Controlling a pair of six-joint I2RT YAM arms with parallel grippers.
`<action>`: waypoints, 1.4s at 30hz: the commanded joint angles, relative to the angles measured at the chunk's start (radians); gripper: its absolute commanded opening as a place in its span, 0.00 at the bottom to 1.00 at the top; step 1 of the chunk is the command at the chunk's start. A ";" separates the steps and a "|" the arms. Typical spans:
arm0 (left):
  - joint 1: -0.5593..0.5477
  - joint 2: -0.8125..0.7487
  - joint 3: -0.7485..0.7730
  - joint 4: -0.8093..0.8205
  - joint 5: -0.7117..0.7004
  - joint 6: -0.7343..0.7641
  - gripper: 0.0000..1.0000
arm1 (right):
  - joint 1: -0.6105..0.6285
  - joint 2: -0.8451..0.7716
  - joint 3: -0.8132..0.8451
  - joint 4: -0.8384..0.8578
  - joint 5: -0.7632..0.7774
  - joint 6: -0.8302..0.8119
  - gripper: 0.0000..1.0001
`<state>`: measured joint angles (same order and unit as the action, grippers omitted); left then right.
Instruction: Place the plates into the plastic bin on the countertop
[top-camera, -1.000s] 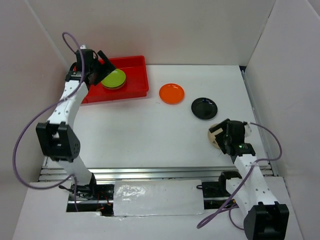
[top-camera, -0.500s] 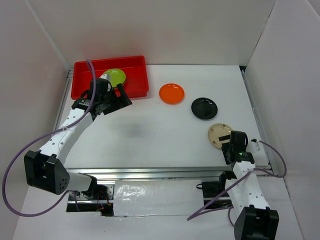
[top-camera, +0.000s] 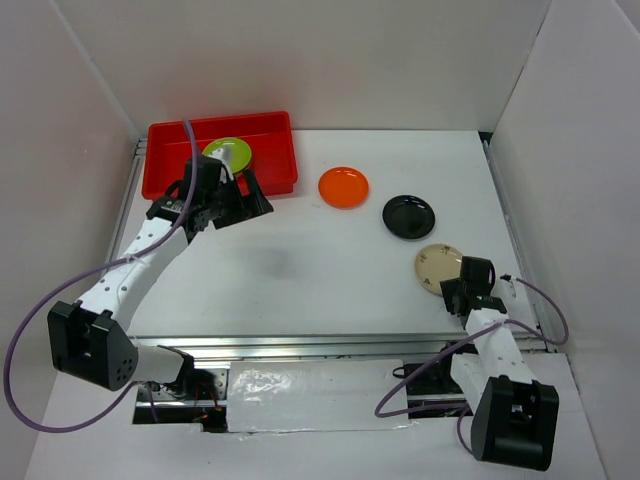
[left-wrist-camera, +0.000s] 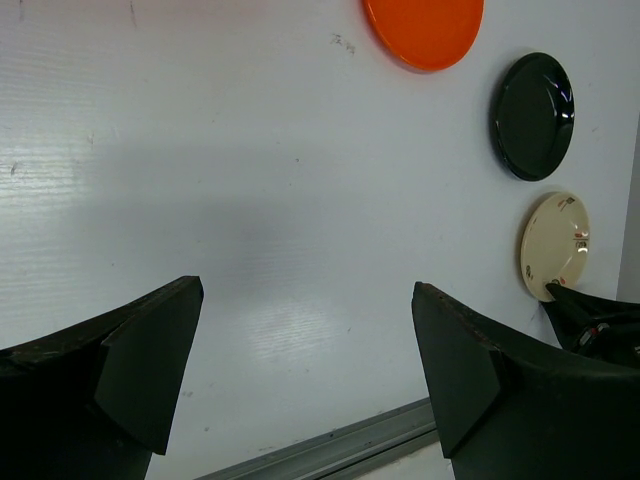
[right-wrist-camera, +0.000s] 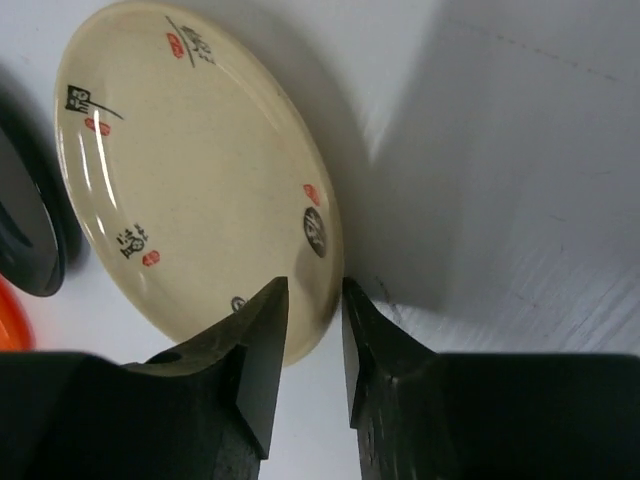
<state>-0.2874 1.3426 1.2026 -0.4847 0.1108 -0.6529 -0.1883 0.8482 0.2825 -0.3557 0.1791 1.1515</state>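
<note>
Closest to me, past the metal rail (top-camera: 300, 345), the right gripper (right-wrist-camera: 310, 290) is low on the countertop (top-camera: 330, 260), far from the red plastic bin (top-camera: 170, 150), out to the bin's right and toward the near edge. Its fingers are drawn in narrow and pinch the near rim of the cream plate (right-wrist-camera: 190, 180), which carries small red and black marks. The plate looks to lie flat on the white surface, well apart from the bin and the farthest from it of the loose plates.

A little nearer the bin sits the black plate (top-camera: 409, 216), glossy and on its own, touching nothing. Nearer again is the orange plate (top-camera: 343, 186), just off the bin's right end with a strip of bare white between the two.

The left gripper (left-wrist-camera: 307, 292) hangs just in front of the bin's near wall, toward its right half. Its dark fingers stand spread wide with only white countertop showing between them, so it holds nothing.

At the back, against the wall, the bin itself is a shallow bright red tray with a raised rim. Inside it, in the right half, lies the lime green plate (top-camera: 228, 150), partly covered from above by the left arm. The left half shows bare red floor. Whether anything lies under the green plate I cannot tell.
</note>
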 joint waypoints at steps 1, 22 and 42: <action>0.013 -0.023 0.043 0.035 0.027 0.029 0.99 | -0.005 -0.009 -0.002 -0.015 -0.010 0.001 0.33; -0.120 0.095 -0.025 0.431 0.515 -0.053 0.99 | 0.226 -0.174 0.268 -0.074 -0.279 -0.197 0.00; -0.223 0.300 0.115 0.272 0.297 0.004 0.00 | 0.662 0.117 0.440 0.213 -0.333 -0.270 0.12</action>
<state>-0.4923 1.6367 1.2564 -0.1867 0.5011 -0.6655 0.4427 0.9764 0.6823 -0.2764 -0.1322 0.8917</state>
